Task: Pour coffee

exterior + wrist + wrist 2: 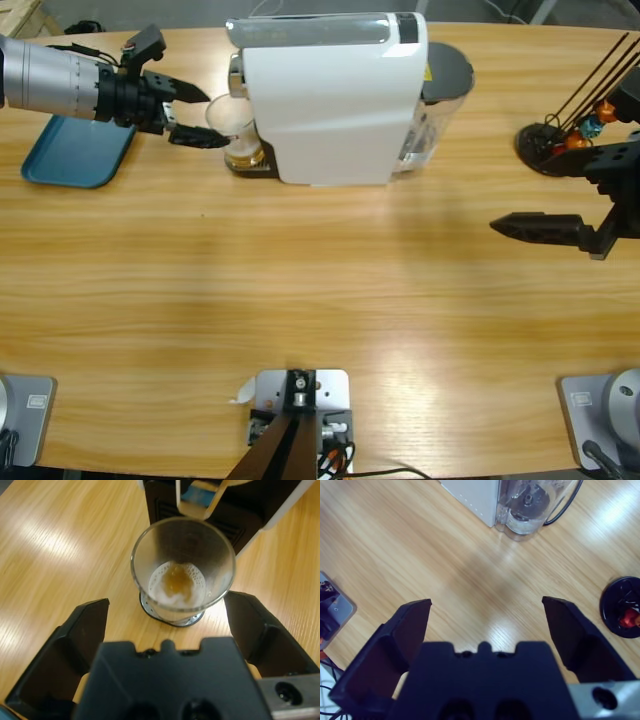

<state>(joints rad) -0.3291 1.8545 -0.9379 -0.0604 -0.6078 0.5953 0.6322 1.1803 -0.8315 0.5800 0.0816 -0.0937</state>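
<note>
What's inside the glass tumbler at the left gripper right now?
The glass tumbler holds a little amber-brown coffee ringed with pale foam; beneath it is the coffee machine's drip tray.

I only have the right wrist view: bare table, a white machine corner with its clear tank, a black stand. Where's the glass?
Observer: The glass tumbler stands on the drip tray at the white coffee machine, at the end away from the tank.
Operator: Anything in it?
Observer: A little amber coffee with foam at the bottom.
Operator: Left tool on it?
Observer: The left tool is open, one jaw on either side of the glass; no contact visible.
Operator: What's behind that arm?
Observer: A blue tray lies under it at the table edge.
</note>
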